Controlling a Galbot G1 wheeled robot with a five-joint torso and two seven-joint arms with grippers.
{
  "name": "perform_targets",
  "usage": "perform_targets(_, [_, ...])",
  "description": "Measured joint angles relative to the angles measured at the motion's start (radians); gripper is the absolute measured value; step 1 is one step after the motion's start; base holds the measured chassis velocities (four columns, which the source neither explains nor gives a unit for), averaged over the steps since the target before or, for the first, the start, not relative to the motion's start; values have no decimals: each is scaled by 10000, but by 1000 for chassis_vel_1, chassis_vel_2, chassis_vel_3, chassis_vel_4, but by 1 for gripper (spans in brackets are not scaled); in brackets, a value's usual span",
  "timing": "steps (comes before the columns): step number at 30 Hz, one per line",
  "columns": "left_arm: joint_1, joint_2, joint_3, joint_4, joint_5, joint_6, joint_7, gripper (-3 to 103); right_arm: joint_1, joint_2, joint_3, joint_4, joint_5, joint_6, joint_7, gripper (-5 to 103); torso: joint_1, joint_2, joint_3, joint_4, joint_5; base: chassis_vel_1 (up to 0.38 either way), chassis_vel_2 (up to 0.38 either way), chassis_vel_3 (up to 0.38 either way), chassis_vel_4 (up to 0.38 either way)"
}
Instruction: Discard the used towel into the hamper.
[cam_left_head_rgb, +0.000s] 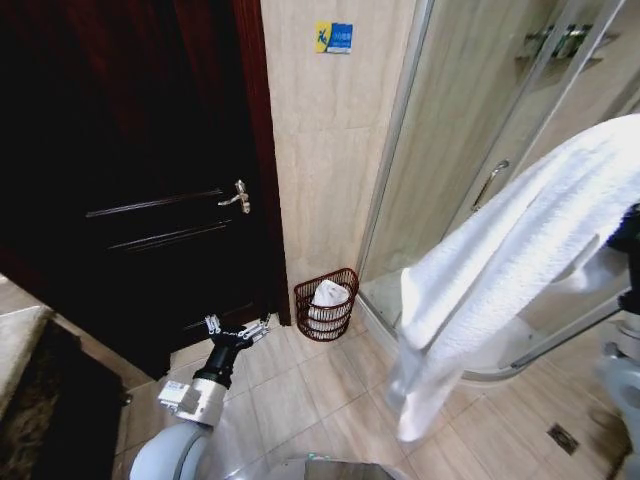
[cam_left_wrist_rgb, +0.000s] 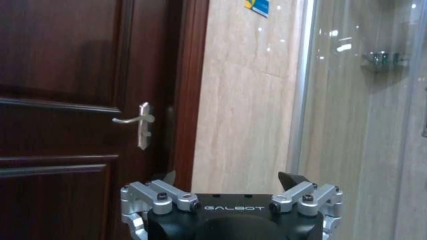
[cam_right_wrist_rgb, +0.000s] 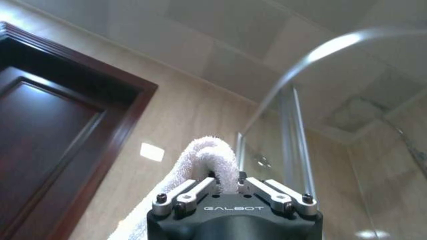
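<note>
On a beige tiled bathroom floor, the round wire hamper (cam_left_head_rgb: 326, 304) is sitting by the wall while the right gripper (cam_right_wrist_rgb: 225, 186) is pinching a fluffy white towel (cam_left_head_rgb: 500, 270) aloft and the left gripper (cam_left_head_rgb: 237, 332) is hanging spread.

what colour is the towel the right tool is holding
White, a plain looped terry with no print. The towel shows best in the head view, draped from the right tool.
</note>
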Motion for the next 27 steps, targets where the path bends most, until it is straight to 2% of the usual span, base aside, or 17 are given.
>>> perform_targets(10, [0, 3, -2, 0, 0, 0, 0, 100, 1192, -332, -1513, -1493, -278, 120, 34, 5, -1, -4, -3, 2, -10, -16, -15, 7, 4])
perform_targets(17, [0, 3, -2, 0, 0, 0, 0, 100, 1629, -355, -2560, -1655, -552, 177, 229, 5, -3, -6, -5, 3, -7, 0, 0, 0, 0])
perform_targets(27, [0, 3, -2, 0, 0, 0, 0, 100, 1451, -403, -2560, -1642, -592, 365, 130, 5, -4, -9, -6, 0, -6, 0, 0, 0, 0])
